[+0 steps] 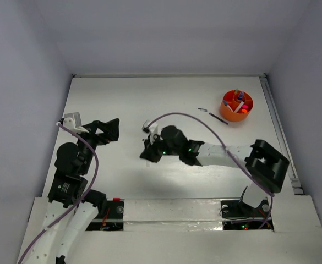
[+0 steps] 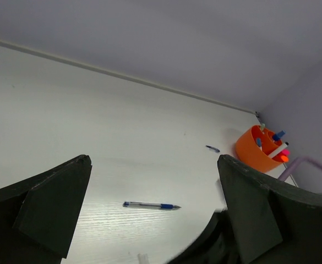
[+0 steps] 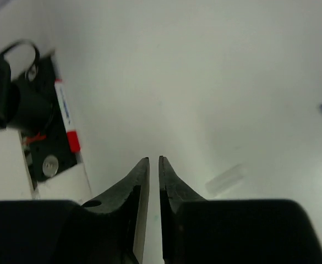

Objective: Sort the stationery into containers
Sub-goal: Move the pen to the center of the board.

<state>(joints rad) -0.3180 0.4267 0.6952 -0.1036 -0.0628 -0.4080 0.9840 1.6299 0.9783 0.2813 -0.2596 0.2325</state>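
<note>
The orange cup [image 1: 236, 105] stands at the far right and holds several pens and markers; it also shows in the left wrist view [image 2: 258, 149]. A dark pen [image 1: 218, 118] and a small dark piece [image 1: 202, 110] lie just left of it. A blue pen [image 2: 149, 205] lies on the table ahead of my open, empty left gripper [image 2: 154, 159], which sits at the left [image 1: 115, 131]. My right gripper [image 1: 147, 153] hovers mid-table. Its jaws [image 3: 153, 159] are shut with only a thin slit and nothing between them. A small clear tube [image 3: 225, 180] lies just to its right.
Purple cables [image 1: 89, 159] loop over both arms. Grey walls close the table on three sides, and a rail [image 1: 279, 132] runs along the right edge. One of the left gripper's dark jaws [image 2: 216, 245] fills the low right of the left wrist view.
</note>
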